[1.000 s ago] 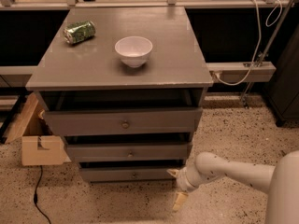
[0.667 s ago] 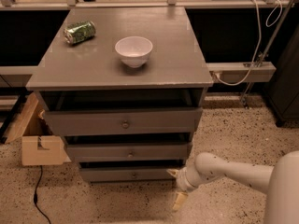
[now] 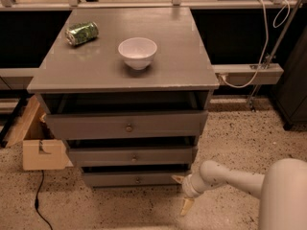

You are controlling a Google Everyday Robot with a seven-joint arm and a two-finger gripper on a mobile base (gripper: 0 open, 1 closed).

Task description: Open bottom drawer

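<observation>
The bottom drawer (image 3: pixel 110 179) is the lowest of three grey drawers in the cabinet, with a small round knob (image 3: pixel 138 179) at its centre and a dark gap above its front. My gripper (image 3: pixel 182 192) is low to the floor at the drawer's right end, right of the knob. Its two tan fingers are spread apart, one (image 3: pixel 178 179) near the drawer's right corner and one (image 3: pixel 186 205) pointing down at the floor. It holds nothing.
The middle drawer (image 3: pixel 132 156) and the top drawer (image 3: pixel 127 124) sit above it. A white bowl (image 3: pixel 137 52) and a green can (image 3: pixel 82 33) lie on the cabinet top (image 3: pixel 182 61). A cardboard box (image 3: pixel 38 147) and a black cable (image 3: pixel 41 202) are on the left floor.
</observation>
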